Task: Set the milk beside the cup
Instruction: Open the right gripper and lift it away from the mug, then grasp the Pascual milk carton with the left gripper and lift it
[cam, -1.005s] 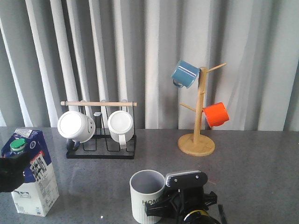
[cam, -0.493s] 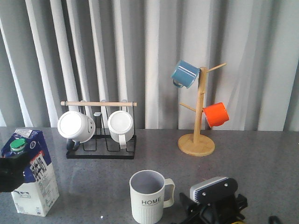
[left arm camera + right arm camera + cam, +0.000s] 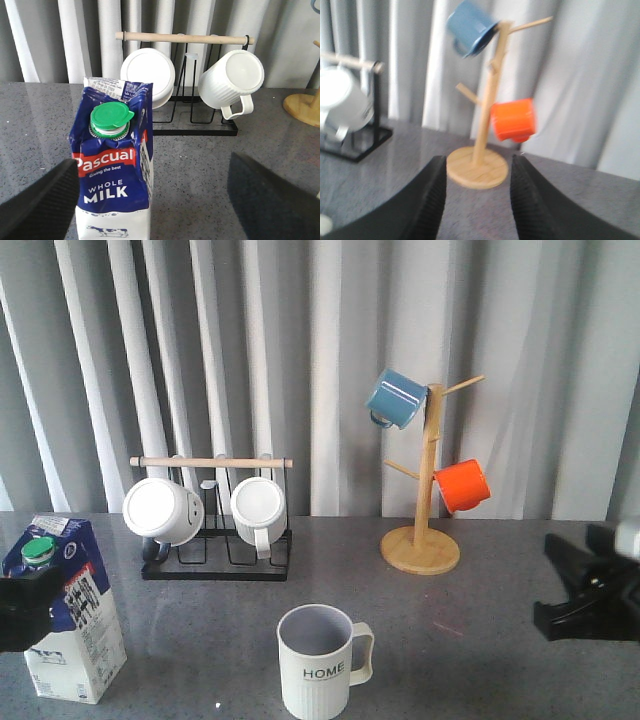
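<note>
The milk [image 3: 72,612], a blue-and-white carton with a green cap, stands upright at the table's front left. In the left wrist view the milk [image 3: 116,175] stands close to one finger [image 3: 40,205] of my open left gripper [image 3: 155,210], and the other finger is far from it. In the front view the left gripper [image 3: 30,605] sits just left of the carton. The off-white "HOME" cup [image 3: 318,660] stands upright at front centre, apart from the milk. My right gripper [image 3: 546,582] is open and empty at the right edge; it also shows in the right wrist view [image 3: 477,200].
A black wire rack [image 3: 216,540] with two white mugs stands at the back left. A wooden mug tree [image 3: 424,490] with a blue mug [image 3: 396,398] and an orange mug [image 3: 463,485] stands at the back right; it also shows in the right wrist view [image 3: 480,165].
My right gripper has drawn away from the cup to the table's right edge, leaving the cup standing alone. The left gripper and the milk have not moved.
</note>
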### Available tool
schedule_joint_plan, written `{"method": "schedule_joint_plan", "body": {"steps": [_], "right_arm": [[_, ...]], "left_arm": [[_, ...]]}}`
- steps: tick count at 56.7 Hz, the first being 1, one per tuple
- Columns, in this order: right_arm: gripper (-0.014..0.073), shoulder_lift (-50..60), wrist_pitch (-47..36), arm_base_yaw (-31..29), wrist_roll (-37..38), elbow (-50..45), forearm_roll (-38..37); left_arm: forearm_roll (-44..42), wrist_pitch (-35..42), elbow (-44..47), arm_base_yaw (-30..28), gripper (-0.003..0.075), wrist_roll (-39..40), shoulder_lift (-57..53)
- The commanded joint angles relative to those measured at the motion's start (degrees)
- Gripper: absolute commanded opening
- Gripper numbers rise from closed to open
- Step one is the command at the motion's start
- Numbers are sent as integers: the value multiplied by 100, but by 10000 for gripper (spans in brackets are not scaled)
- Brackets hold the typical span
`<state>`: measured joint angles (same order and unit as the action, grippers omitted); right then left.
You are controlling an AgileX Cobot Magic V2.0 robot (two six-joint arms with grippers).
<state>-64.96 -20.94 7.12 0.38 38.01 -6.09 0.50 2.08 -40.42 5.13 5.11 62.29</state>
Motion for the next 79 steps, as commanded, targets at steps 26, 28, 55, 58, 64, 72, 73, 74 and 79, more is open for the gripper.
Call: {"method": "schedule_joint_plan", "body": {"steps": [26,28,55,58,64,72,73,74,79], "right_arm": [[-8,1496,815,-160,317,262,-163],[-8,1496,848,-160,317,262,-163],[-8,1496,862,-160,317,262,-163],[-8,1496,862,-160,317,262,-163],[-8,1496,862,-160,317,262,-163],[-8,1496,874,-160,317,262,-163],[-8,1496,874,-160,317,262,-163],[-8,1496,874,-160,317,262,-163],[-8,1496,862,-160,317,262,-163]], "left_arm": [[44,441,-200,31,587,52,-82],[44,441,-200,31,587,52,-82],[44,447,-200,31,587,52,-82],[44,466,-200,31,587,52,-82],[44,448,-200,31,587,44,-82],[44,494,-200,31,587,44,-82],[44,526,-200,31,587,44,-82],[44,559,-200,31,587,44,-82],[38,769,-200,-2,587,-74,-82]]}}
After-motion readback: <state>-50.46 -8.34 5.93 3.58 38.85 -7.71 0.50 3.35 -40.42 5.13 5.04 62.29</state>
